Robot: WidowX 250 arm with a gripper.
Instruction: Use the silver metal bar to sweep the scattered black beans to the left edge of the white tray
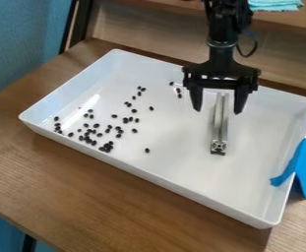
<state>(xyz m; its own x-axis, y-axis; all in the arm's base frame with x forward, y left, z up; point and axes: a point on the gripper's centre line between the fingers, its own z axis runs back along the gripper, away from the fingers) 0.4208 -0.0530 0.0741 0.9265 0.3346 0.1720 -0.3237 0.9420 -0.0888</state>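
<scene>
The black gripper [217, 109] hangs over the right half of a white tray [175, 162], its two fingers spread apart and pointing down. Between and just below them, a metal bar [219, 128] lies on the tray floor, its length running from under the gripper toward the near side. The fingers stand to either side of the bar's far part; whether they touch it I cannot tell. Many small black beans [93, 132] are scattered over the tray's left half, and a few lie near the far wall, left of the gripper.
Blue tape [304, 170] is stuck over the tray's right rim. The tray stands on a wooden table [103, 197]. Behind it rises a wooden shelf [142, 29], with a turquoise cloth [275, 5] on top. A blue wall is at the left.
</scene>
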